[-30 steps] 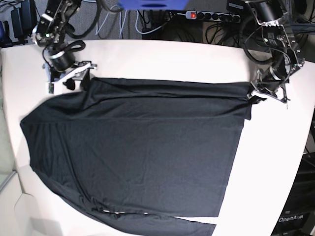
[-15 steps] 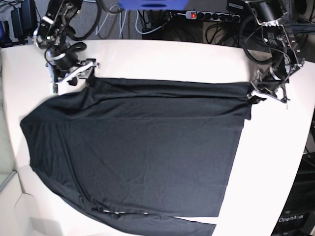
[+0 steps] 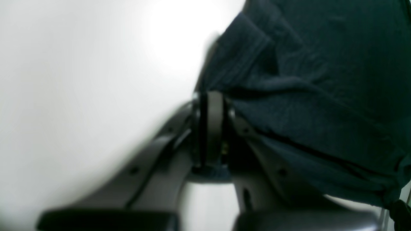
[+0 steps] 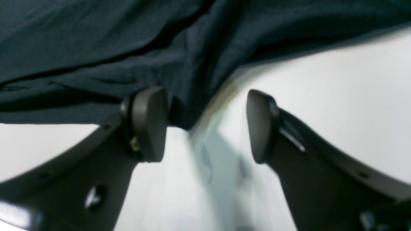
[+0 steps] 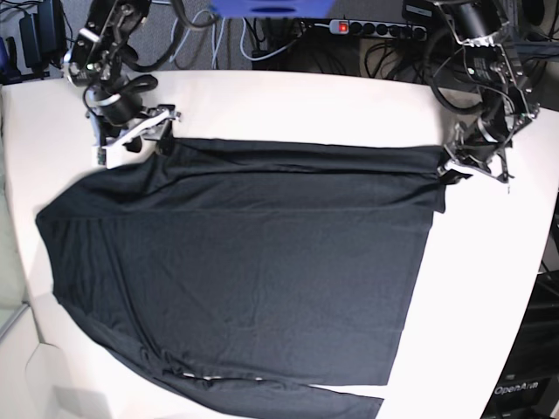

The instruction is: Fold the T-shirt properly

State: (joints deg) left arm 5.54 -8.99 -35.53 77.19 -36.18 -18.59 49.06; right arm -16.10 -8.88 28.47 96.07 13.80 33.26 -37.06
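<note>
The T-shirt [image 5: 236, 262] lies spread flat across the white surface [image 5: 306, 105]. At its 2 o'clock corner the left gripper [image 5: 456, 164] is clamped tight on the cloth. At 10 o'clock the right gripper [image 5: 140, 138] gapes wide, holding nothing, just beside the shirt's edge.

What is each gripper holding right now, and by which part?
Left gripper is shut on the T-shirt, pinching the far corner at its side. Right gripper is open at the opposite corner, holding nothing.
</note>
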